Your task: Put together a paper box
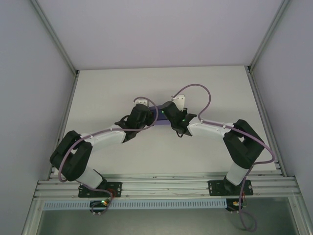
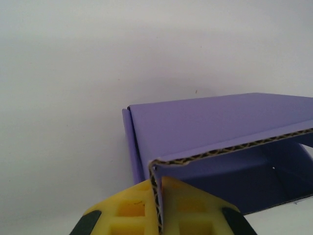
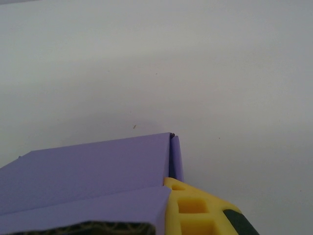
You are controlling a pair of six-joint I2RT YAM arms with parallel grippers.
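Note:
The paper box is lilac-purple and sits mid-table between the two arms. In the left wrist view the box lies partly folded, with its top panel up and a dark hollow open to the right. My left gripper is shut on the box's upright corrugated wall edge, one yellow finger on each side. In the right wrist view the box has a narrow end flap standing at its corner. My right gripper is shut on that end, with one yellow finger outside and the other hidden under the card.
The white table is ringed by pale enclosure walls with corner posts. An aluminium rail carries both arm bases along the near edge. Purple cables loop above the wrists.

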